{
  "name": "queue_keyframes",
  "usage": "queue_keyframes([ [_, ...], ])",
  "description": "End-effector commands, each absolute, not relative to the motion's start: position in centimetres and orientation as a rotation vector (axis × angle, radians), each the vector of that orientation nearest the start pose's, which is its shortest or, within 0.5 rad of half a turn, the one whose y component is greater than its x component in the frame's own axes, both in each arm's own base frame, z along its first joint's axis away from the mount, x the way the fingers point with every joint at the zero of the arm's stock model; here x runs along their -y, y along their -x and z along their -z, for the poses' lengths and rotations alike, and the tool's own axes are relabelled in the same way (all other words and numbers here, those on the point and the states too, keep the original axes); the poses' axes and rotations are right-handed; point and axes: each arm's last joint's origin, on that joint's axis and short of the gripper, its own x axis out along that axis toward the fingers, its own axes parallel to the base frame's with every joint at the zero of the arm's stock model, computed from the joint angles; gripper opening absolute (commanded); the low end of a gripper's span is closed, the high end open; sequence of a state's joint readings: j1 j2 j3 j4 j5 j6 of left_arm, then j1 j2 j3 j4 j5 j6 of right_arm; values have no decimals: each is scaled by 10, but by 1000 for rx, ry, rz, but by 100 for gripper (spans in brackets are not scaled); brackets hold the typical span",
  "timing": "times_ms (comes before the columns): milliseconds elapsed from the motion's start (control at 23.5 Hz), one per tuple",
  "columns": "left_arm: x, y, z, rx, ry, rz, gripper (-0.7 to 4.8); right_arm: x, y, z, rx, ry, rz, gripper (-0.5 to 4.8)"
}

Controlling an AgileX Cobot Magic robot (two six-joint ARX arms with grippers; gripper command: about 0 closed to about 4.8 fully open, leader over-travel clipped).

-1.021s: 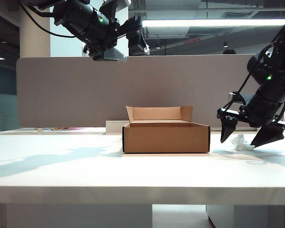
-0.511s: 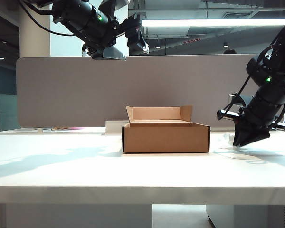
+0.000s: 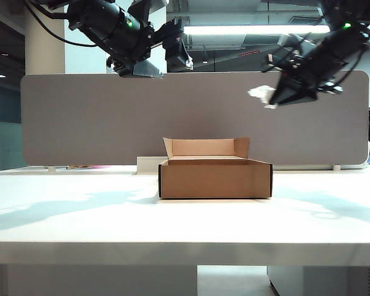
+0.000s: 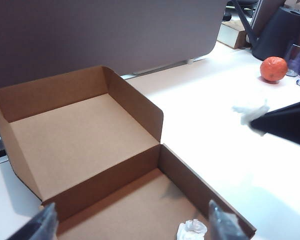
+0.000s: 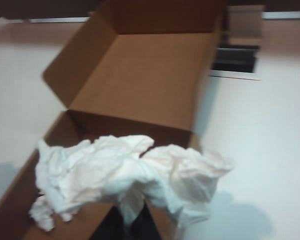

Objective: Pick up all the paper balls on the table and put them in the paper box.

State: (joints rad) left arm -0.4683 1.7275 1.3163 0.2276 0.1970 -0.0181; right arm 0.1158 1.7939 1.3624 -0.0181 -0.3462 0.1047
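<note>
Carrying a paper ball [image 3: 261, 94] in the clenched right gripper [image 3: 277, 96], high and right of the box [image 3: 215, 179] on the desk [image 3: 80, 216]. Holding the released left gripper [image 3: 149, 69] aloft. Advisable: centring above the box, beside the ball already inside [image 4: 192, 229], before letting go.

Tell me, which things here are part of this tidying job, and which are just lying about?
Part of the job:
- shallow brown cardboard box on the white table
- crumpled white paper ball held aloft by the right claw, shut on it
- small white paper ball already in the box
- left claw, open above the box

Just lying about:
- round orange fruit
- grey fabric divider panel
</note>
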Motion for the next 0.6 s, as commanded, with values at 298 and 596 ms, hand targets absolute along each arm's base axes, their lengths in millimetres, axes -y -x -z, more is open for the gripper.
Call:
queue_keyframes([
  [298,187,-356,-302,-233,-17,660,381,-108,-410,-258,-448,-119,-537,49],
  [596,185,-353,-303,-264,-22,658,382,-122,-424,-212,-529,-113,-511,294],
])
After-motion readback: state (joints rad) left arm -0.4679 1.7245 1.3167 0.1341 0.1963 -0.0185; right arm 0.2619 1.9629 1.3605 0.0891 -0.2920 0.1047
